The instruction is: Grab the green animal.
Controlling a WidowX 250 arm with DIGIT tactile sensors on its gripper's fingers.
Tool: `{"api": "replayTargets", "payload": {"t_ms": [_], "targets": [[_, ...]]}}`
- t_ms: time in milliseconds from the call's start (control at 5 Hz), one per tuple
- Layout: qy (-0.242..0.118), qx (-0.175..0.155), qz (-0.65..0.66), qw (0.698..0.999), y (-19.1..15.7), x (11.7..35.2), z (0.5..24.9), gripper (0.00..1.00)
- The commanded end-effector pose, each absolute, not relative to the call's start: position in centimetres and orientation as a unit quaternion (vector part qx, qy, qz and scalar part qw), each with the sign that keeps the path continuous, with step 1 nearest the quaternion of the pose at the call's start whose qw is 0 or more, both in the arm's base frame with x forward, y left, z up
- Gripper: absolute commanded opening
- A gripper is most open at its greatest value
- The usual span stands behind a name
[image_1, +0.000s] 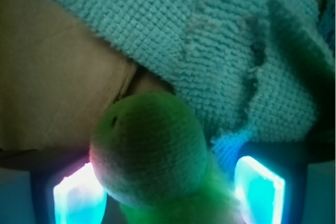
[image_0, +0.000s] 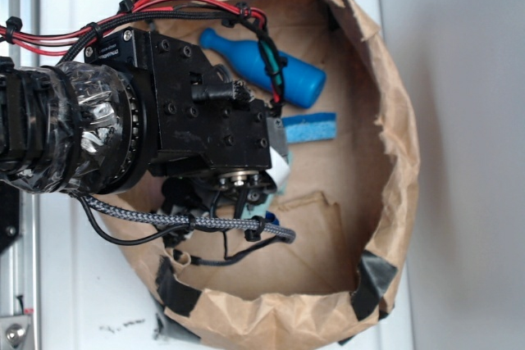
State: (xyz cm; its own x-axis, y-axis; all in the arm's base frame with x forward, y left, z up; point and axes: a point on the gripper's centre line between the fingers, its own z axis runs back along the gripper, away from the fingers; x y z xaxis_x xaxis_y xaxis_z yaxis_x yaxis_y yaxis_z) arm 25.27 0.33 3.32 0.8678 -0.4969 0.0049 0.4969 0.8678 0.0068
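The wrist view shows the green animal [image_1: 152, 156] lying between the two glowing pads [image_1: 79, 198] of the gripper [image_1: 168, 195], its rounded knitted head filling the gap and a small dark eye spot facing up-left. The left pad touches the toy's side; the right pad stands just beside it, so whether the grip is fully closed on it cannot be told. Directly behind the toy, touching or overlapping its far edge, lies a crumpled teal woven rag [image_1: 236, 56], which covers most of the upper view and crowds the right pad. Bare brown paper floor [image_1: 58, 77] shows to the left. In the exterior view the black arm [image_0: 189, 112] reaches down into a brown paper bin [image_0: 394, 145] with rolled walls patched with dark tape, and the arm body hides the toy and rag almost entirely. A blue bottle-shaped toy [image_0: 271, 67] lies near the far wall, and a blue sponge [image_0: 310, 127] sits just beside the wrist housing, both apart from the gripper's working area.
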Motion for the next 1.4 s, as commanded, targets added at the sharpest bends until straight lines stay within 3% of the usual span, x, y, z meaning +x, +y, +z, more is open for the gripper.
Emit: {"api": "replayTargets", "payload": {"t_ms": [0, 200, 400, 600, 800, 1000, 1200], "targets": [[-0.031, 0.018, -0.264, 0.964, -0.2, 26.4, 5.1, 0.0], [-0.046, 0.01, -0.257, 0.965, 0.0, 26.7, 5.4, 0.0], [-0.07, -0.023, -0.244, 0.967, 0.3, 27.1, 7.1, 0.0], [-0.11, -0.067, -0.209, 0.969, 0.8, 27.6, 11.0, 0.0], [-0.137, -0.096, -0.187, 0.968, 1.2, 25.2, 14.1, 0.0], [-0.162, -0.09, -0.174, 0.967, 0.6, 25.7, 16.9, 0.0], [-0.195, -0.059, -0.137, 0.969, -0.1, 26.9, 19.3, 0.0]]}}
